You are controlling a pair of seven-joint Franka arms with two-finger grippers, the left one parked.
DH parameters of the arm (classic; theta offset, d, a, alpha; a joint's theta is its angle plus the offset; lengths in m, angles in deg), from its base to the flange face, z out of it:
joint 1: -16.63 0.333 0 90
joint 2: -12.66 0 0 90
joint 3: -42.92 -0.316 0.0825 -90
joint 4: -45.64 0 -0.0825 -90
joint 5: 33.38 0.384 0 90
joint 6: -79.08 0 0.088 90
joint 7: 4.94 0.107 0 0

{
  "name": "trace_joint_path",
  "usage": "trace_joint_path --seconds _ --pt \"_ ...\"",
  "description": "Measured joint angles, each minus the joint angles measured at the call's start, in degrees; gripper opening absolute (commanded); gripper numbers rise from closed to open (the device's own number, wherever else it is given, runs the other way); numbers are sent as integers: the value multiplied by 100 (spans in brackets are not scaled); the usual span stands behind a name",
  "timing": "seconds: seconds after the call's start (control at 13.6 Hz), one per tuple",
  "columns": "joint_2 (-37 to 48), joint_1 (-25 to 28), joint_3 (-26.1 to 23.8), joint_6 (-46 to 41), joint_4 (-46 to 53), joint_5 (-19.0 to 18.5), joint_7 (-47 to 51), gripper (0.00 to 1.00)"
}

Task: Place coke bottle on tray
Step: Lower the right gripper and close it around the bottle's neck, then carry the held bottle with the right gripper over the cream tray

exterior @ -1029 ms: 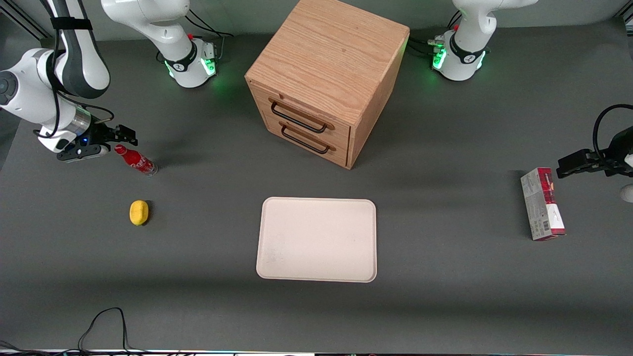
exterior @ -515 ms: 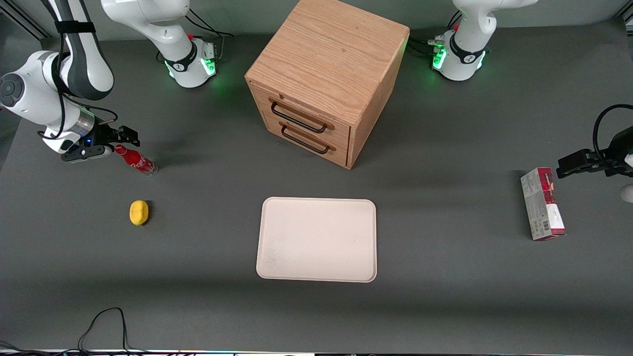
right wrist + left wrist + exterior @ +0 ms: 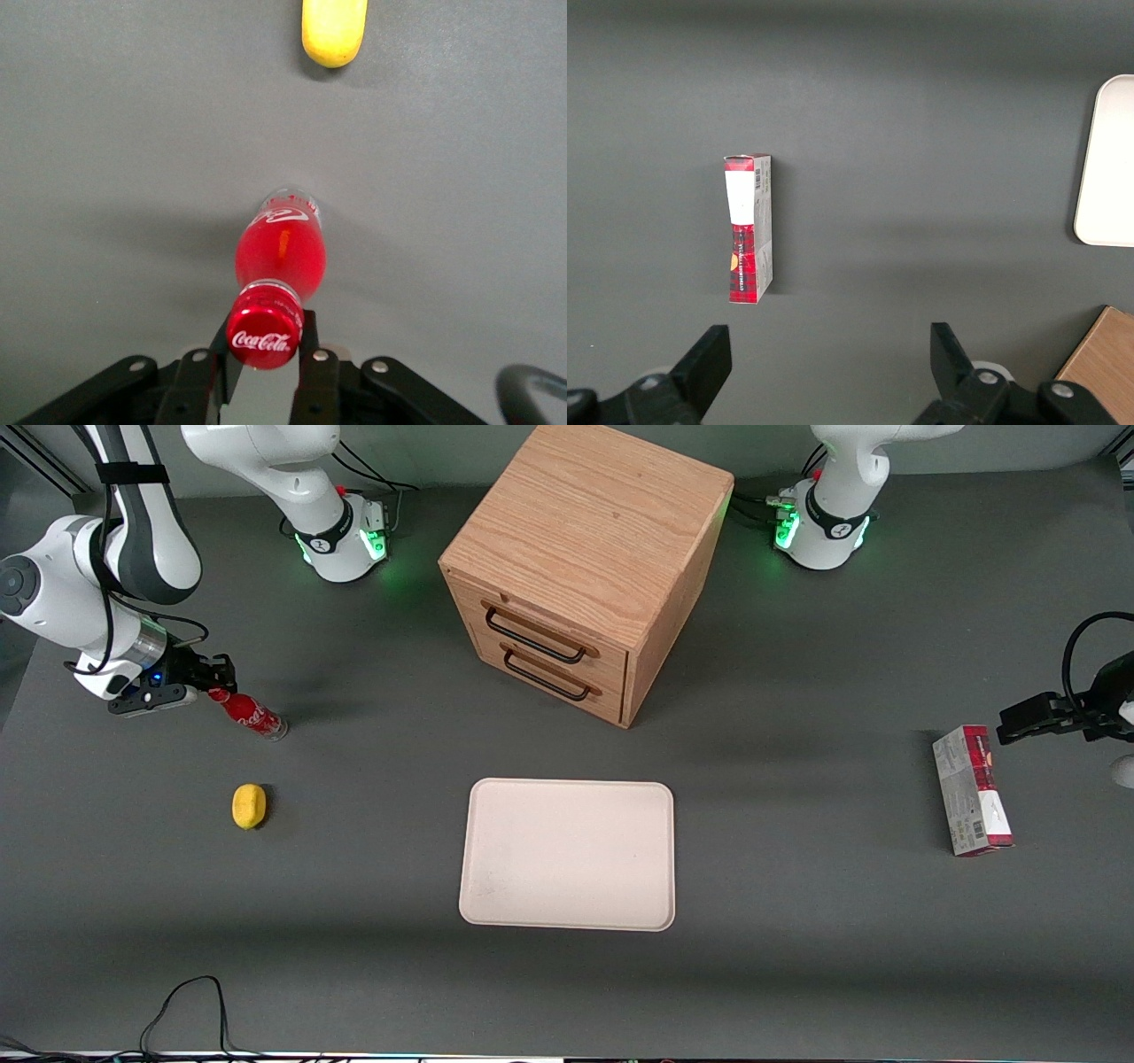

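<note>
- The coke bottle [image 3: 247, 712] stands on the desk [image 3: 797, 921] toward the working arm's end, well apart from the tray [image 3: 567, 855].
- The right wrist view shows what the front view cannot: the bottle [image 3: 279, 266] seen from above the cap, its cap lettering legible, with the two fingers [image 3: 306, 363] pressed against either side of the neck just under the cap.
- The end effector [image 3: 215, 683] is pinching the bottle at the neck; in the front view it appears only as a dark shape at the bottle's top.
- A lemon [image 3: 249, 806] lies on the desk nearer to the front camera than the bottle; the right wrist view catches only part of it [image 3: 334, 32].
- The tray lies flat near the middle of the desk, in front of the wooden cabinet [image 3: 585, 567]; only its rounded edge [image 3: 1105, 168] shows in the left wrist view.
- A red-and-grey carton [image 3: 971, 790] lies toward the parked arm's end of the desk; the left wrist view shows its white and red face [image 3: 749, 227] clearly.
</note>
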Motion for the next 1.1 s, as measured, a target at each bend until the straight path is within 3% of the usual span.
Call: trace_joint_path --seconds 0.22,0.44,0.81,1.1 --pt "1 9 -1 -41 40 0 -2 0" --pt "18 57 -89 -840 651 0 -2 0" --pt "-201 87 -698 -3058 3002 7 399 0" --pt "-1416 193 -1114 -4338 5275 362 1090 0"
